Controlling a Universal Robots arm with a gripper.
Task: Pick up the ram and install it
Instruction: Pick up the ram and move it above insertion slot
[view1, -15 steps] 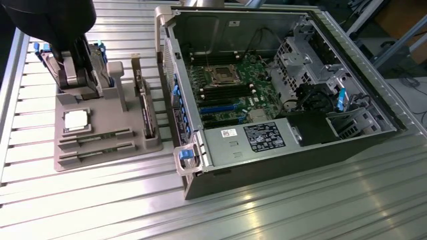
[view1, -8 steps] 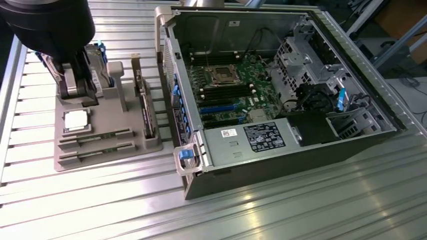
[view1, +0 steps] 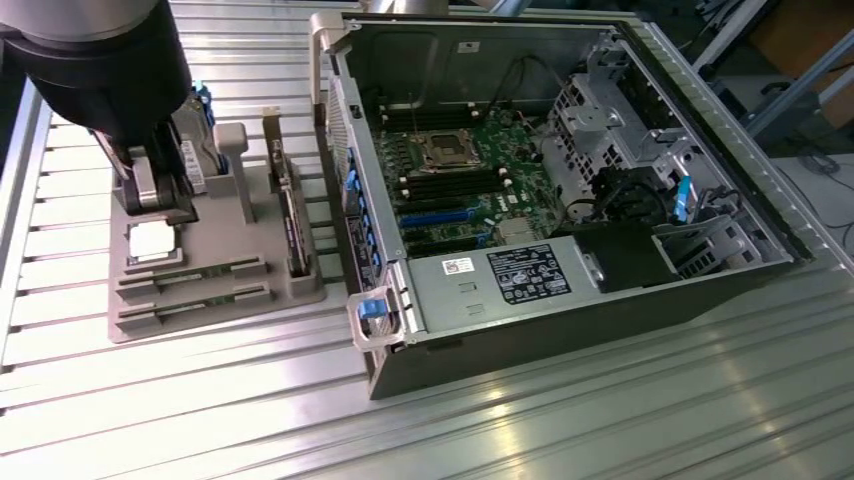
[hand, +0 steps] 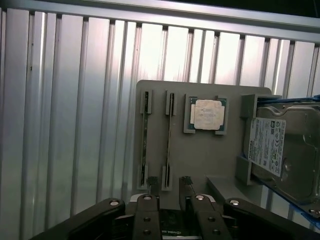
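Wrist view | ram (hand: 170, 140) slotted in tray (hand: 200, 160) | spread fingers (hand: 187, 189) near (apart)

Cameras: 2. Exterior view: high, angled down over the worktop (view1: 561, 430), wide enough for tray (view1: 227, 245) and computer case (view1: 574, 290). Wrist view: close above that tray (hand: 200, 155), looking down past my fingers (hand: 199, 212). Shared: tray.

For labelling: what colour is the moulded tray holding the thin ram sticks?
The moulded tray is plain grey, clearest in the wrist view.
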